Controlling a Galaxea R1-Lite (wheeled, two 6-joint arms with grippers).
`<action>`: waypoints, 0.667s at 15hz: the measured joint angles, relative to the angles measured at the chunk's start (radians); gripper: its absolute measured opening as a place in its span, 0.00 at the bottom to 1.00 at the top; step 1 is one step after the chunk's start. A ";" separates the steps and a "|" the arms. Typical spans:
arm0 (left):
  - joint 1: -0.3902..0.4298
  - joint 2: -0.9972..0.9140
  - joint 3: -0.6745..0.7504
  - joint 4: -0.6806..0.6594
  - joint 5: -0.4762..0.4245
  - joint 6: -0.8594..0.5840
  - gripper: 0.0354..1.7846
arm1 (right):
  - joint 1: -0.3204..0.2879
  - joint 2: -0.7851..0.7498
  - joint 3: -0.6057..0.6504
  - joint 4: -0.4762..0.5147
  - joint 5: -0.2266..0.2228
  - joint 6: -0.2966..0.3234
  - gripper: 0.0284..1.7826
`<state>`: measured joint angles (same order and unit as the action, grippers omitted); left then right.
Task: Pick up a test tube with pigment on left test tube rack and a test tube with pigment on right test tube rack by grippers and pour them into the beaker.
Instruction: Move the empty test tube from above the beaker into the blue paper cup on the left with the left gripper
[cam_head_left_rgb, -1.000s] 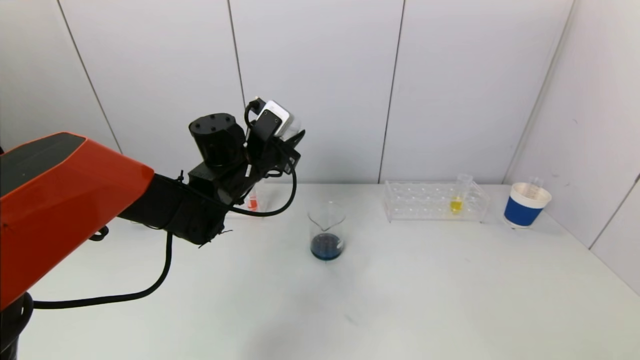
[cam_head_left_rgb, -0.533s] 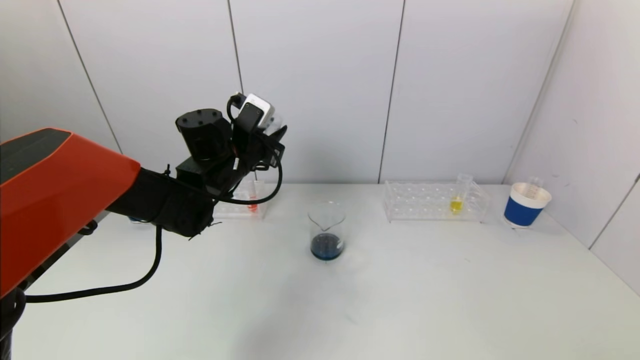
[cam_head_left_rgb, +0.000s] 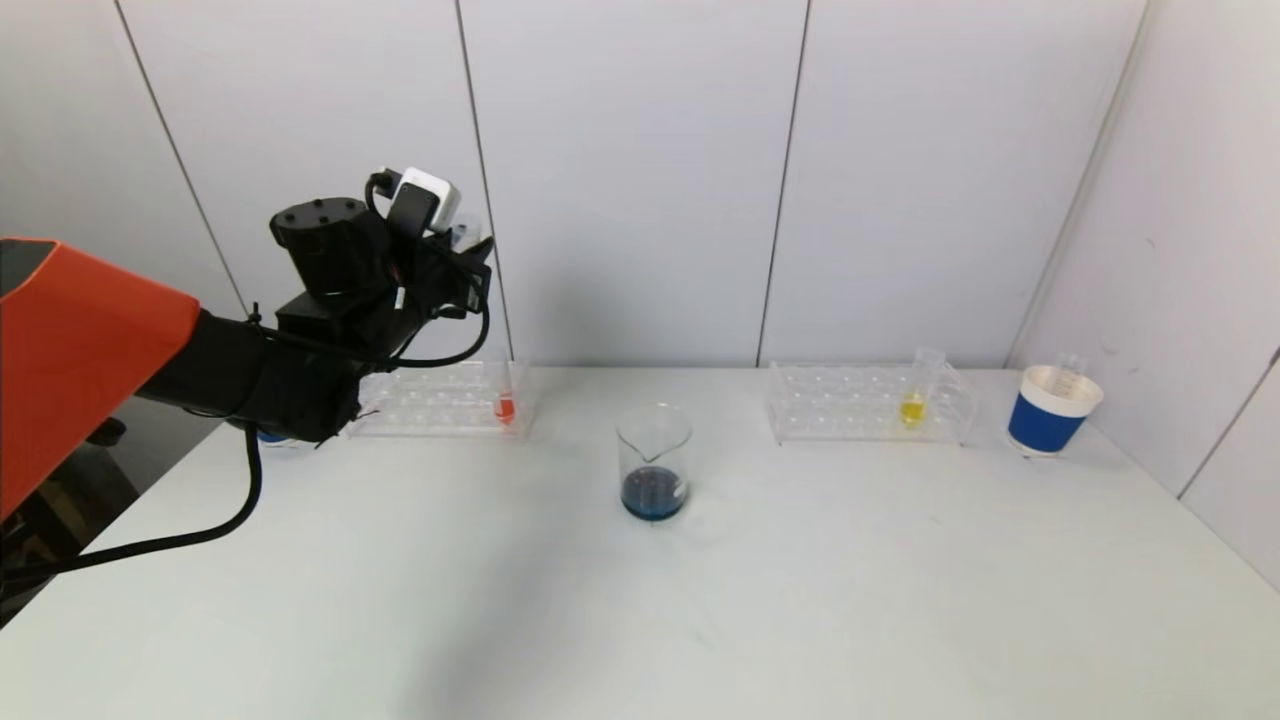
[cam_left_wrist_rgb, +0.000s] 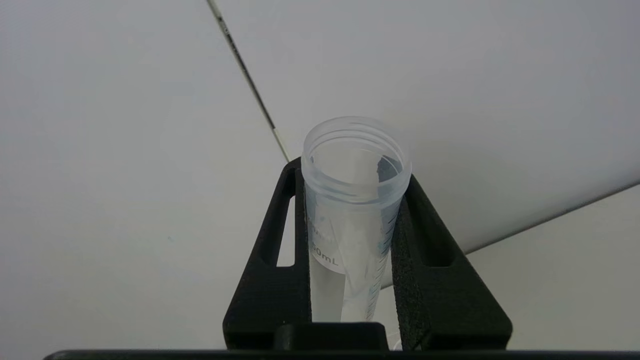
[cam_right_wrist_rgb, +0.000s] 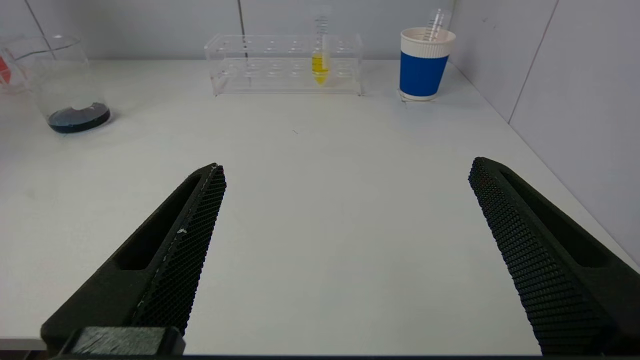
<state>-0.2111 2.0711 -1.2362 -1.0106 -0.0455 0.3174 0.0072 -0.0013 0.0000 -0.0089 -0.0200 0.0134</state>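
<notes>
Above the left rack (cam_head_left_rgb: 440, 408) — my left pincer (cam_left_wrist_rgb: 350, 220) clamps an emptied test tube (cam_left_wrist_rgb: 352, 210); my right pincer (cam_right_wrist_rgb: 345, 240) gapes, holding nothing. Beaker (cam_head_left_rgb: 654, 462) mid-desk (cam_head_left_rgb: 800, 580) — blue liquid inside.

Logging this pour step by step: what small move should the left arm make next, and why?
Probably carry the empty test tube further left to the blue-and-white cup and set it in. The left claw is shut on it, raised above the left rack, and the beaker already holds dark blue liquid.
</notes>
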 joint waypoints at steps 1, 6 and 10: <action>0.018 -0.008 -0.002 0.018 0.000 -0.016 0.25 | 0.000 0.000 0.000 0.000 0.000 0.000 0.99; 0.119 -0.035 -0.011 0.048 0.000 -0.050 0.25 | 0.000 0.000 0.000 0.000 0.000 0.000 0.99; 0.202 -0.039 -0.019 0.054 -0.007 -0.074 0.25 | 0.000 0.000 0.000 0.000 0.000 0.000 0.99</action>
<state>-0.0091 2.0326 -1.2551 -0.9568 -0.0523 0.2434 0.0072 -0.0013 0.0000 -0.0089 -0.0200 0.0130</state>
